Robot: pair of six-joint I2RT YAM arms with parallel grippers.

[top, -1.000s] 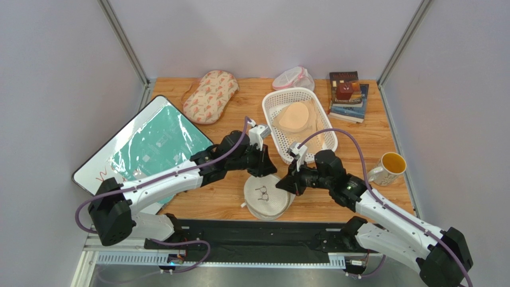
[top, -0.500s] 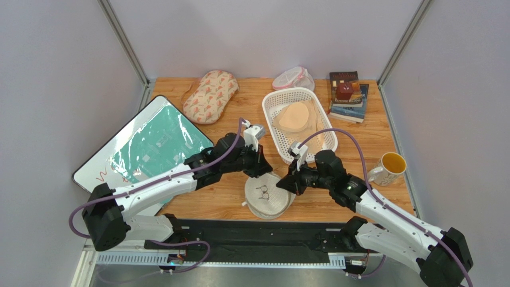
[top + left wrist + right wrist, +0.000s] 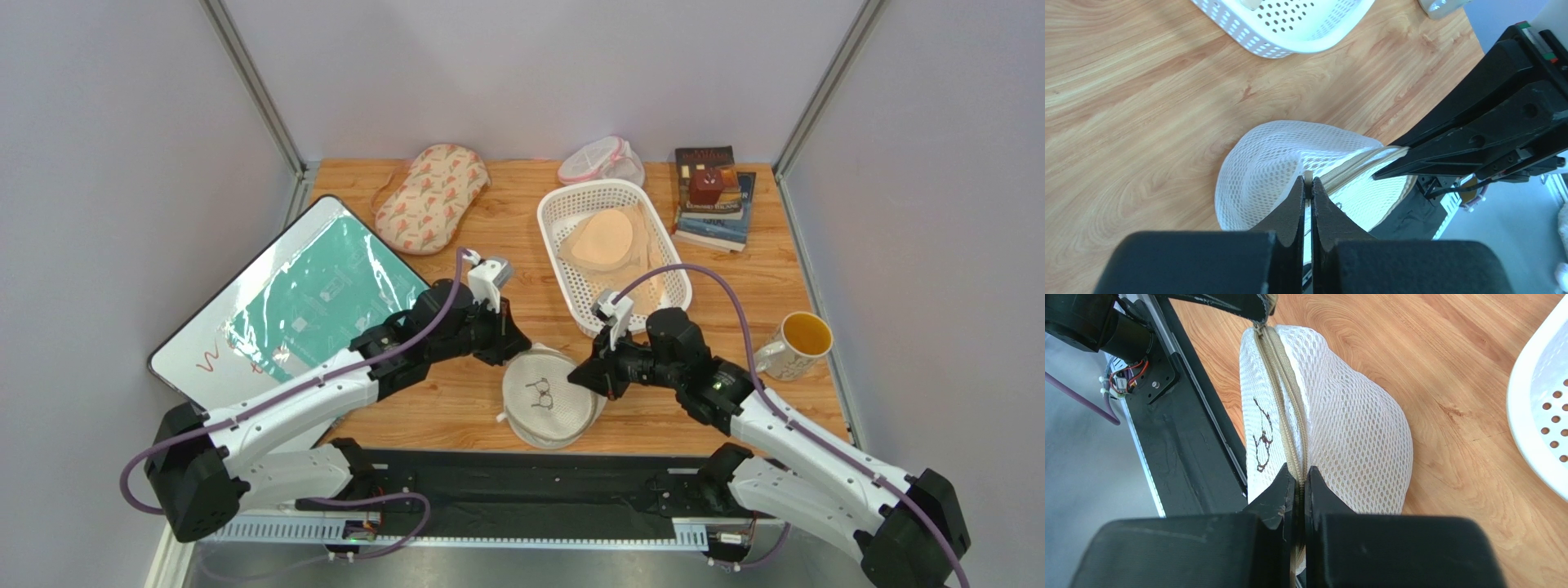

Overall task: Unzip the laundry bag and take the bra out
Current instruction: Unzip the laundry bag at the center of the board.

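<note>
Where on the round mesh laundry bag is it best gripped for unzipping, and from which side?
The small zip tab on the laundry bag's rim, approached sideways, well above the table: the zip band runs round the dome's edge, facing outward, not up.

This looks like a robot lab: two robot arms point(image 3: 294, 398) sit on a metal rail point(image 3: 528, 488) at a wooden bench point(image 3: 515, 233) with plain grey walls point(image 3: 540, 74) around.

The left tool point(image 3: 512, 350) and right tool point(image 3: 588, 377) flank the laundry bag point(image 3: 547, 402) — both touching it.
</note>
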